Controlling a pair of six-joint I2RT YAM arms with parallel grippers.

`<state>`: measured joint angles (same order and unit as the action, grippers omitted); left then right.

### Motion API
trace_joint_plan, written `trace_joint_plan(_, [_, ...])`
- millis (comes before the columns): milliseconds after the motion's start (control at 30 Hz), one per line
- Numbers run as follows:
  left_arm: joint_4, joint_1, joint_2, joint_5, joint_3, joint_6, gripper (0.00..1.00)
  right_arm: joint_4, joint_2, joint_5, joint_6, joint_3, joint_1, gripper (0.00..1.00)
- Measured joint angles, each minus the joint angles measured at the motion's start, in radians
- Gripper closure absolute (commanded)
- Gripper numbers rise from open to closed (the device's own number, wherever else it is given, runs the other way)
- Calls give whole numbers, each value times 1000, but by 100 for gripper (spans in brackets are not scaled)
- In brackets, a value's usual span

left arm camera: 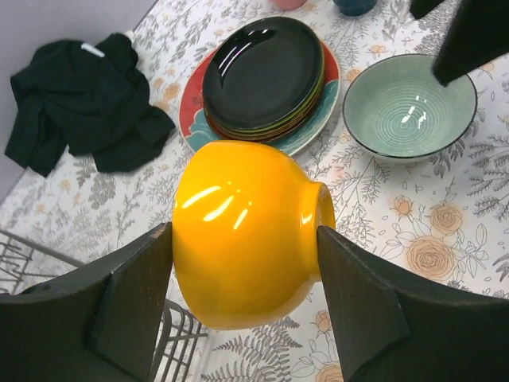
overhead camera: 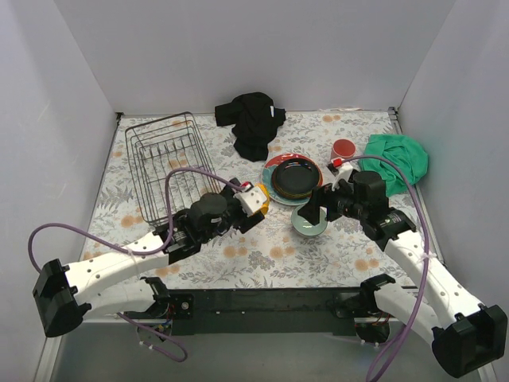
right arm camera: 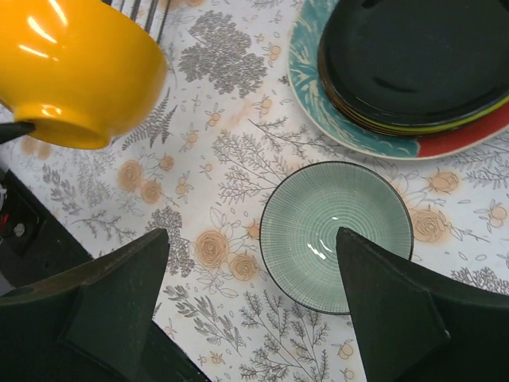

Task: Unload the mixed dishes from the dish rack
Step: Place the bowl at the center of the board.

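Holding orange bowl [left arm camera: 238, 227], left tool [left arm camera: 243, 248] seemingly clears rack [overhead camera: 162, 165].

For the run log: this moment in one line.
left gripper: holding orange bowl | right gripper: open above green bowl | plates: stacked

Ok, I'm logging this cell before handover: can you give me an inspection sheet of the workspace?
Surface: floral table cover, flat.
Job's things: dish rack looks empty; plate stack, pale green bowl, red cup on table; orange bowl held.
Clutter: black cloth, green cloth.
Grippers: left gripper shut on orange bowl; right gripper open above pale green bowl.
Cables: purple cables along both arms.
Surroundings: plain walls on three sides.
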<state>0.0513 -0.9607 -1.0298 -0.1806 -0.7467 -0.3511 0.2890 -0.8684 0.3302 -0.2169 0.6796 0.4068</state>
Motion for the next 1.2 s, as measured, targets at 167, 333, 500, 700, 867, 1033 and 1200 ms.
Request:
trace_joint_plan(167, [-32, -137, 0, -80, 24, 110, 52, -3, -41, 108, 37, 45, 0, 9])
trace_joint_plan(333, [-45, -288, -5, -170, 71, 224, 50, -42, -83, 271, 66, 65, 0, 9])
trace_joint_plan(500, [-48, -375, -20, -232, 111, 315, 47, -83, -90, 401, 86, 65, 1, 9])
trace_joint_plan(700, [-51, -444, -42, -278, 120, 398, 45, -110, -135, 518, 127, 65, 50, 8])
trace_joint_plan(867, [-49, -506, -56, -285, 132, 441, 43, -102, -183, 551, 186, 65, 124, 8])
trace_joint_plan(1033, [-48, -533, -63, -284, 132, 463, 42, -59, -211, 577, 253, 84, 165, 8])
trace_joint_plan(1200, [-48, -544, -72, -283, 132, 475, 40, 17, -280, 591, 333, 121, 226, 15])
